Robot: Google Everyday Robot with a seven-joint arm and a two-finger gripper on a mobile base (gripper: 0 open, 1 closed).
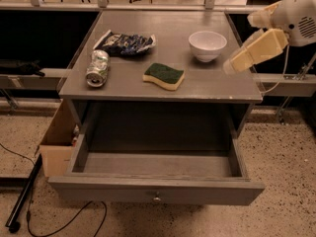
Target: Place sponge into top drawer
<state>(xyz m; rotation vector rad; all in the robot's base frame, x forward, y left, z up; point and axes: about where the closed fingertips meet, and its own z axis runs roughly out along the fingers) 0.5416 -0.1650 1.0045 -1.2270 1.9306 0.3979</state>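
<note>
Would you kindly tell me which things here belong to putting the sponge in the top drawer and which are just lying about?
For the job:
sponge, lying on the table
top drawer, pulled open
gripper, above the table's right side

Just lying about:
white bowl
crushed can
snack bag
cardboard box, on the floor

The sponge (164, 76), wavy-edged, dark green face up over pale yellow foam, lies flat near the front middle of the desk (173, 26). The drawer (153, 191), wide, shallow and grey, stands pulled out below the desk's top, a small round knob (157, 198) centred on its front. The hand (232, 65) hangs at the desk's right edge.
</note>
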